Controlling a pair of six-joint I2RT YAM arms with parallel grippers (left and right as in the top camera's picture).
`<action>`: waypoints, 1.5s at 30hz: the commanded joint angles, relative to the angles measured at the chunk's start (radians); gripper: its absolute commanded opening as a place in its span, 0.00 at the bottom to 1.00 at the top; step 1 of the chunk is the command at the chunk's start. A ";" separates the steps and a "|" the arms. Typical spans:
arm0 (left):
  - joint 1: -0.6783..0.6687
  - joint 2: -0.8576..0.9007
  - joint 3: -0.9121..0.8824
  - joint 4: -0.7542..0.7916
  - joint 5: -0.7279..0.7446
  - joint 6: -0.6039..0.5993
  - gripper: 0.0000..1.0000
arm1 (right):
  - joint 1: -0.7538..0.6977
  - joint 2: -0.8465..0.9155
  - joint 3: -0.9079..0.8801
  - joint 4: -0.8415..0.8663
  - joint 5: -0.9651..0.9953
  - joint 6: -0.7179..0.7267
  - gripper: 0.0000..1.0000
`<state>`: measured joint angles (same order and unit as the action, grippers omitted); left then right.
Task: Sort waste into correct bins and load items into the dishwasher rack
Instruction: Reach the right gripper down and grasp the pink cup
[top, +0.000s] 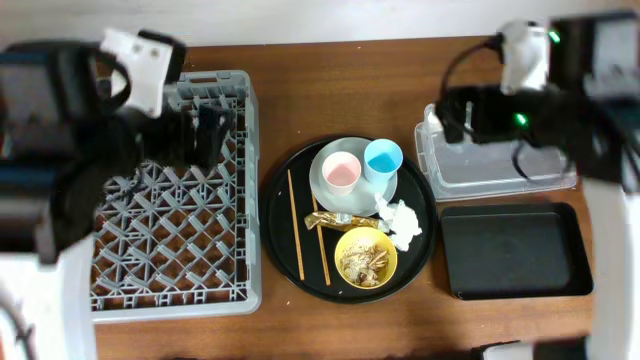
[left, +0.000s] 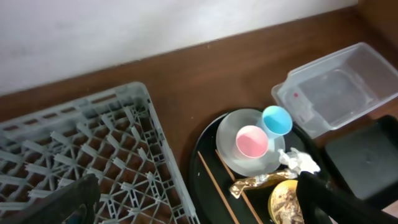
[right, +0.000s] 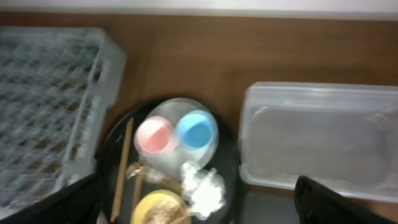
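**Table** (top: 330, 80): brown wood; every entry below is carried on it.

**Dishwasher rack** (top: 150, 230): grey lattice crate, set at the far left.

**Left end effector** (top: 200, 140): held above the rack's far side. Its fingers are seen spread wide in the left wrist view, and nothing is gripped.

**Round black tray** (top: 275, 220): placed just right of the rack, at the middle of the table.

**Chopsticks** (top: 295, 225): two, laid roughly parallel on the left half of the round tray.

**Plate** (top: 362, 198): pale and round, set on the far part of the round tray.

**Pink cup** (top: 340, 172): stood upright on the plate, left of centre.

**Wrapper** (top: 335, 218): gold-brown, laid between plate and bowl, touching the right-hand chopstick.

**Yellow bowl** (top: 388, 270): set on the near part of the round tray.

**Food scraps** (top: 362, 262): beige, contained in the bowl.

**Blue cup** (top: 383, 158): stood upright at the plate's far right rim, beside the pink cup.

**Napkin** (top: 402, 222): white and crumpled, laid on the round tray against the plate's near right edge.

**Right end effector** (top: 452, 120): held over the clear tub's far left corner. Its fingers are seen set wide apart in the right wrist view, and nothing is held.

**Clear tub** (top: 560, 180): placed right of the round tray.

**Black rectangular tray** (top: 515, 250): placed just in front of the tub.
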<state>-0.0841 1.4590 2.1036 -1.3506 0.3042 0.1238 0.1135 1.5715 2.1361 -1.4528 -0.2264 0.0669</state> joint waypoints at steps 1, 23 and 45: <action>-0.001 0.103 0.031 -0.038 0.014 -0.002 0.89 | 0.004 0.117 0.064 -0.032 -0.209 0.004 0.79; 0.046 0.375 -0.109 -0.102 -0.042 -0.087 0.64 | 0.475 0.413 -0.267 0.227 0.061 -0.003 0.43; 0.046 0.375 -0.125 -0.047 -0.041 -0.087 0.51 | 0.476 0.413 -0.560 0.580 0.163 -0.003 0.22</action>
<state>-0.0387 1.8282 1.9854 -1.4082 0.2607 0.0425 0.5835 1.9854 1.5837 -0.8776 -0.0624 0.0681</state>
